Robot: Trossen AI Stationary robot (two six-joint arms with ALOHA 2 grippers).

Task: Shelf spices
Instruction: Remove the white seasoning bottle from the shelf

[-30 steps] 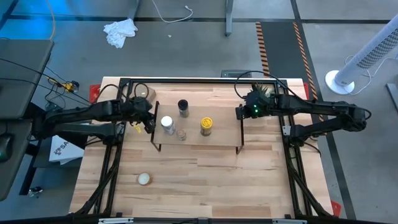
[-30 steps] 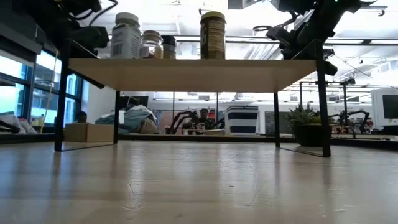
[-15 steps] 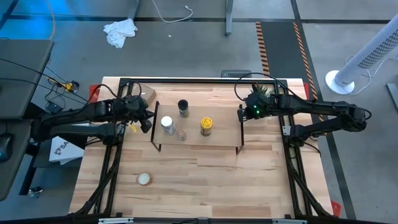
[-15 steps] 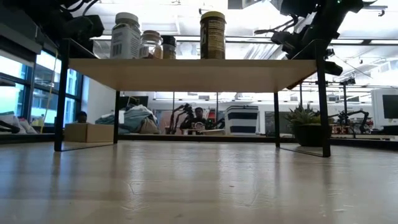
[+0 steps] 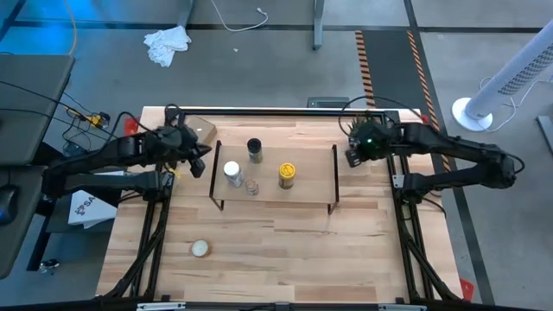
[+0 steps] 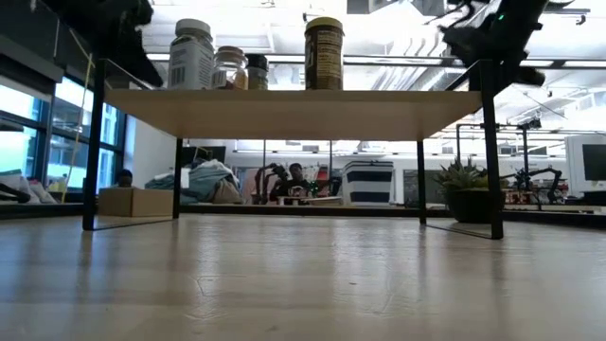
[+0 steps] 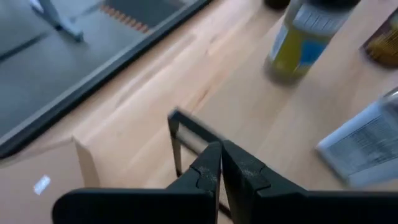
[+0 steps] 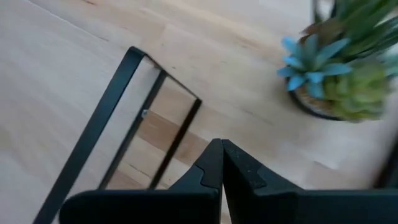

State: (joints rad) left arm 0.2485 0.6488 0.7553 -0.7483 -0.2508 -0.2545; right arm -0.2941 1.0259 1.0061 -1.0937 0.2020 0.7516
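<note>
shelf point(image 5: 275, 179): stands mid-table, a light-wood plank on thin black frame legs at each end.
jars: all four stand upright on the shelf's plank, three in its left half and the yellow one just right of the middle.
yellow jar point(image 5: 287, 174): nearest the middle of the plank, apart from the others.
white-capped jar point(image 5: 232, 173): closest to the left end.
black-capped jar point(image 5: 254, 149): toward the back edge, between the white-capped and yellow ones.
clear jar point(image 5: 251, 186): the smallest, just beside the white-capped jar, toward the front edge.
left gripper point(image 5: 198, 166): off the left end of the shelf, above the table, fingers together on nothing.
right gripper point(image 5: 352, 157): off the right end of the shelf, near a potted plant point(image 8: 339, 74), fingers together, empty.
round lid point(image 5: 200, 249): lies on the table point(image 5: 294, 250) near the front left, well apart from the shelf.
</note>
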